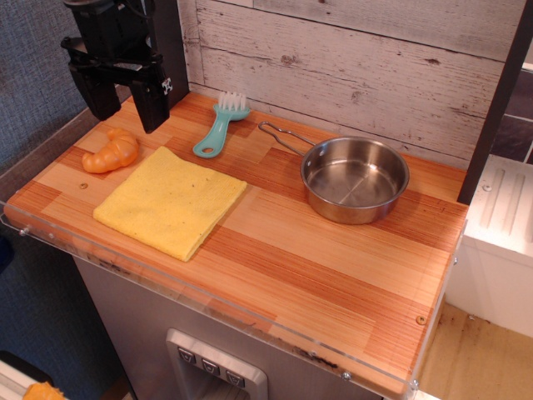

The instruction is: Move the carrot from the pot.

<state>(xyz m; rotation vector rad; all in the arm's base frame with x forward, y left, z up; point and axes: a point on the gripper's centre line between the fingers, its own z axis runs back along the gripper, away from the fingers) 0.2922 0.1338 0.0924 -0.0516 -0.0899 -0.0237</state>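
carrot (111, 152): lies on the wooden counter at the far left, outside the pot and well apart from it; glossy orange, curved and ridged, its thicker end toward the right.
pot (355, 179): stands upright on the counter to the right of centre, toward the far side; shiny steel, low walls, nothing inside but reflections.
pot handle (281, 137): thin wire loop running from the rim toward the far left, ending near the brush.
gripper (121, 104): black, two fingers spread apart with a clear gap between them, nothing in the gap; it hangs above the far left corner, over the carrot, and is not touching it.
fingers (151, 105): both point downward; the right one ends just above the far edge of the cloth as seen from the camera, the left one ends above and left of the carrot.
cloth (171, 201): yellow, folded flat into a rough square, lying near the left side of the counter, just beside the carrot on its right and near side; whether the two touch i cannot tell.
brush (219, 127): teal handle with white bristles at the far end, lying flat at the far edge between the gripper and the pot handle.
counter (333, 267): striped wood top with a clear plastic edge along the near side.
wall (366, 58): weathered white planks behind the counter.
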